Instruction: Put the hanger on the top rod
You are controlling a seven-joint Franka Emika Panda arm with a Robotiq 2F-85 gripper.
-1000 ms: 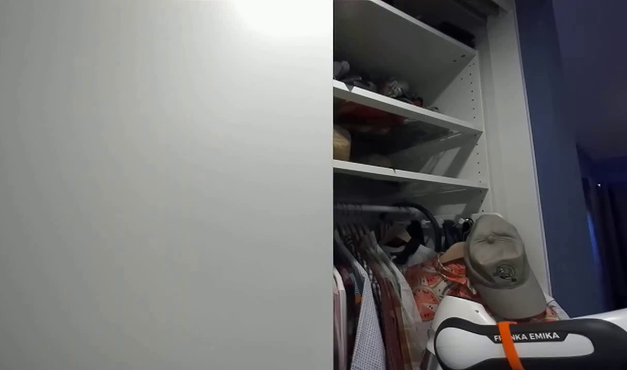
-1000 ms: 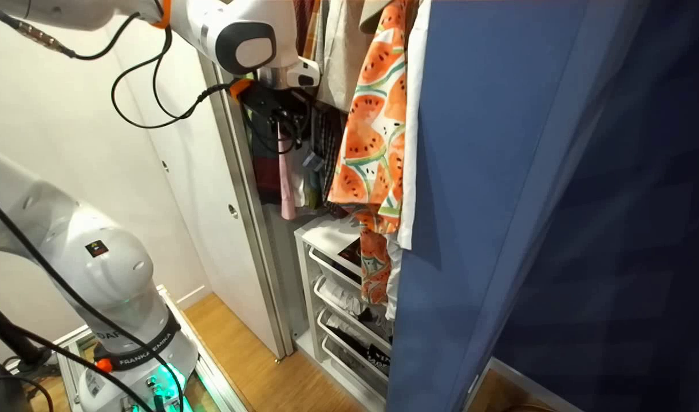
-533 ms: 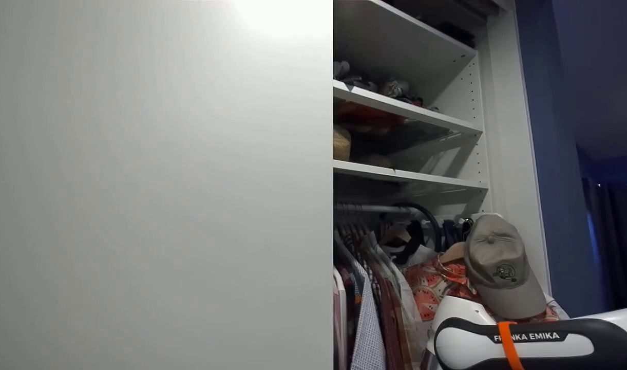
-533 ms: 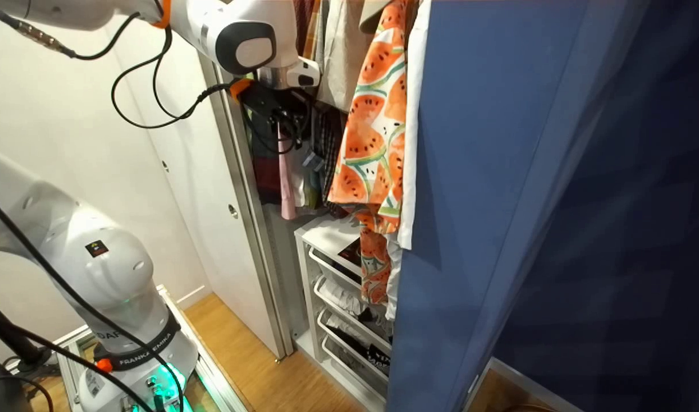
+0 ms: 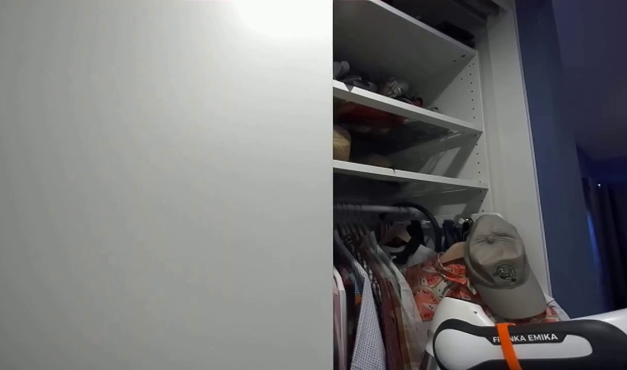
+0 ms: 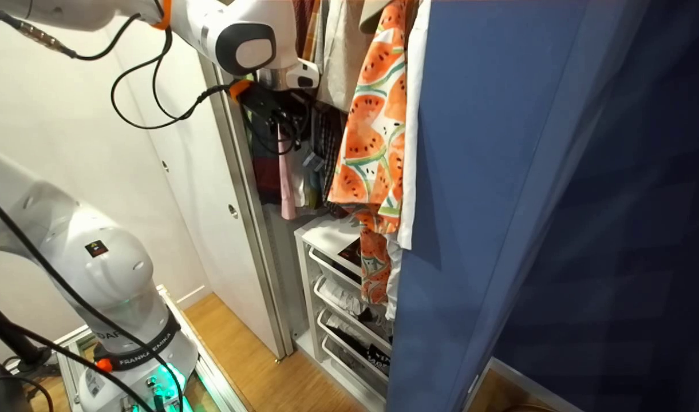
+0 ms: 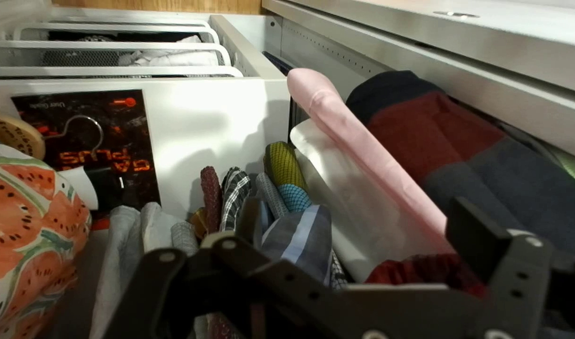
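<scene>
The orange watermelon-patterned shirt hangs at the right side of the closet, and shows at the left edge of the wrist view. A wooden hanger part shows at its collar, beside the cap. In the wrist view a thin metal hook joins a wooden piece with handwriting; whether it is the same hanger I cannot tell. The top rod runs under the lowest shelf, with hooks looped over it. My gripper is open, fingers wide apart, pointing down among hanging garments, well right of the hook.
A khaki cap covers part of the shirt. A pink garment and a striped garment lie in view around the fingers. A white drawer unit stands below. The sliding door is close to the arm.
The arm has shifted very slightly left and down in an exterior view. The shirt, cap and other garments have not visibly moved.
</scene>
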